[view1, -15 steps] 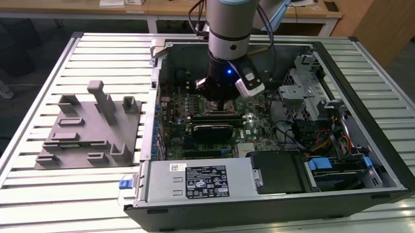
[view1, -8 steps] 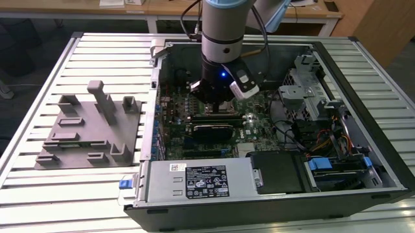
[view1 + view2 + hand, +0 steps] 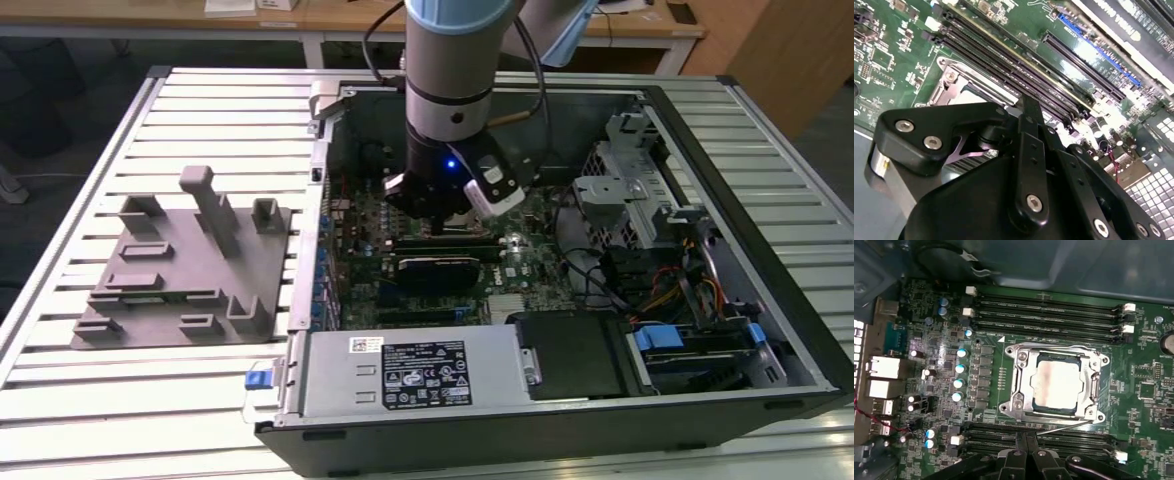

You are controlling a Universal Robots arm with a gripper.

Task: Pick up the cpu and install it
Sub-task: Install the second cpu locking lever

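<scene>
Silicon already lay where it belonged: the cpu [image 3: 1058,384] sat flat inside the metal socket frame [image 3: 1019,385] on the motherboard [image 3: 979,365], between the banks of memory slots [image 3: 1049,310]. The gripper [image 3: 1026,452] hung just beside the socket within the open computer case [image 3: 747,330], its fingers drawn together and holding nothing. Judged from this, the step would go best by checking that the chip rested level and square in its recess, with no corner riding up on the frame.
</scene>
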